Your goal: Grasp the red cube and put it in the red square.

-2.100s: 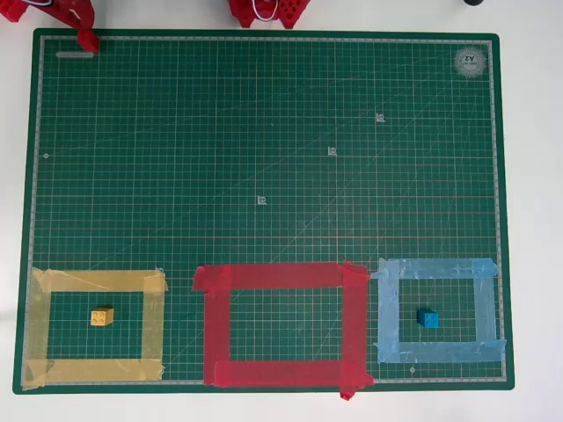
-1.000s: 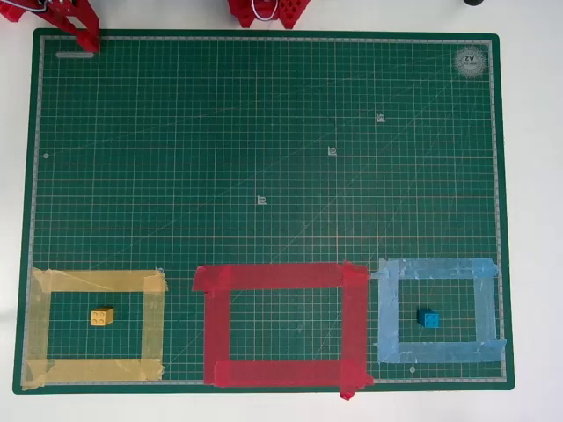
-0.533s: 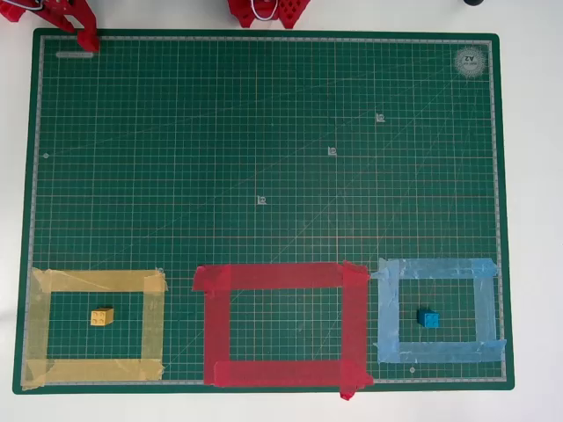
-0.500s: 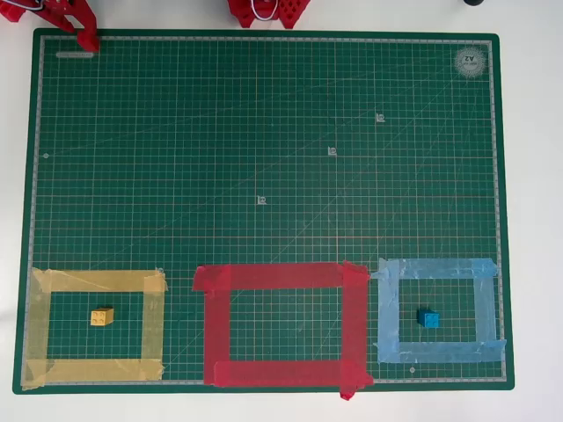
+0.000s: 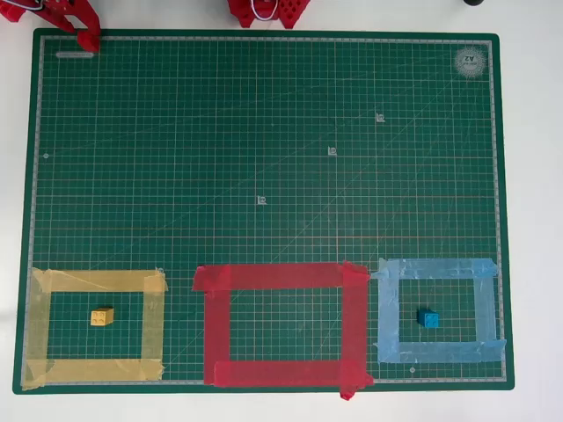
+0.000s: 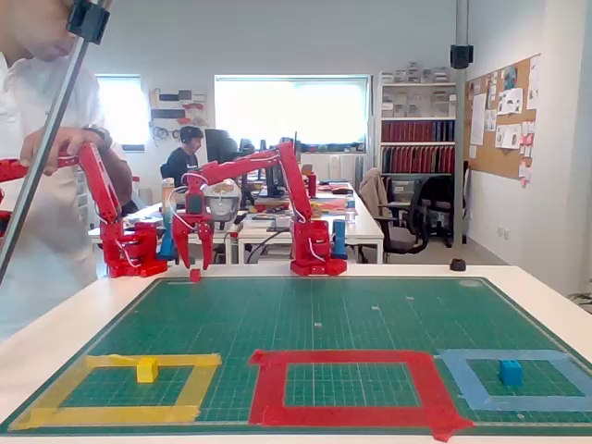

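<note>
An office room with desks lies behind a green cutting mat (image 6: 314,310) on a white table. The gripper (image 6: 191,264) hangs at the mat's far left corner, well away from the red square (image 5: 280,324), fingers pointing down and apparently parted. The red cube (image 6: 194,275) sits just beneath them; whether they touch is unclear. There are three cubes and three tape outlines. Left of the red square, a yellow cube (image 5: 102,316) lies in a yellow outline (image 5: 94,328). To its right, a blue cube (image 5: 428,319) lies in a blue outline (image 5: 439,309).
</note>
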You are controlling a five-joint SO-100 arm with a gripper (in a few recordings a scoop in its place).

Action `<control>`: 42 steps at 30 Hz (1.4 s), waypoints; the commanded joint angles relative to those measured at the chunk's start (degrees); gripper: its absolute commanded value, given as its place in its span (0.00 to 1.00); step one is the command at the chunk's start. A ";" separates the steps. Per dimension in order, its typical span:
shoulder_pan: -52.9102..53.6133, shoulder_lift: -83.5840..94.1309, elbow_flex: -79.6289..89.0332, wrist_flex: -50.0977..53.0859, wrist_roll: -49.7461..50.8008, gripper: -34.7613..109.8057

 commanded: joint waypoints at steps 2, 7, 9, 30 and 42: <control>0.35 0.70 -2.37 -0.70 -1.14 0.35; 0.44 -0.26 -2.81 -0.97 -1.14 0.35; 0.35 -0.53 -2.99 -0.97 -1.14 0.35; -0.62 -2.99 -4.39 -0.97 -1.14 0.34; -1.05 -2.99 -4.31 -0.97 -1.14 0.34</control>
